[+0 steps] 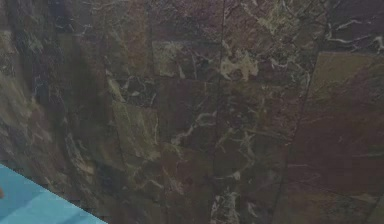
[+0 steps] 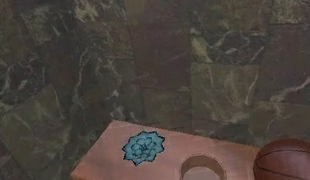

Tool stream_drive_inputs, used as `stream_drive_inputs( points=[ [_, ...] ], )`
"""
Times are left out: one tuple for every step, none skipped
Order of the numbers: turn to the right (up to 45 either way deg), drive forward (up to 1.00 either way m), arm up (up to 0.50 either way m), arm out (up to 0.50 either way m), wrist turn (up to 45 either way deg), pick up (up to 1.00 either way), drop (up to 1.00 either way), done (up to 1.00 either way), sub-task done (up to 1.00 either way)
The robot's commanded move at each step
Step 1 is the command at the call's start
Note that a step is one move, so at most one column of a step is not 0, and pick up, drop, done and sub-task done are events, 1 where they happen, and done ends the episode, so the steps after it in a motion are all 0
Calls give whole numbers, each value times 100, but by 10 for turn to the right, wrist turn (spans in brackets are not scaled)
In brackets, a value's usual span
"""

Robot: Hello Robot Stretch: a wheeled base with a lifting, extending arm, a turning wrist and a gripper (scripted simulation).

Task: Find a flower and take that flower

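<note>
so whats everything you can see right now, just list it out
flower: 1, teal blue, lying on the table top near its far corner, arm side view
table: 1, pinkish tan, bottom middle of the arm side view
round cup-like thing: 1, tan like the table, on the table at the bottom edge, right of the flower and apart from it
ball: 1, reddish brown with dark seams, arm side view's bottom right, at the table's right end; cannot tell if it rests on the table
blue surface: 1, light blue, forward view's bottom left corner, too little of it to name
marble tiles: many, dark with pale veins, behind everything in both views
</note>
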Motion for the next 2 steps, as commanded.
stream_drive_inputs(
  points=[
    [0, 0, 50, 0, 0, 0, 0, 0, 0],
    [0, 0, 32, 0, 0, 0, 0, 0, 0]
  ],
)
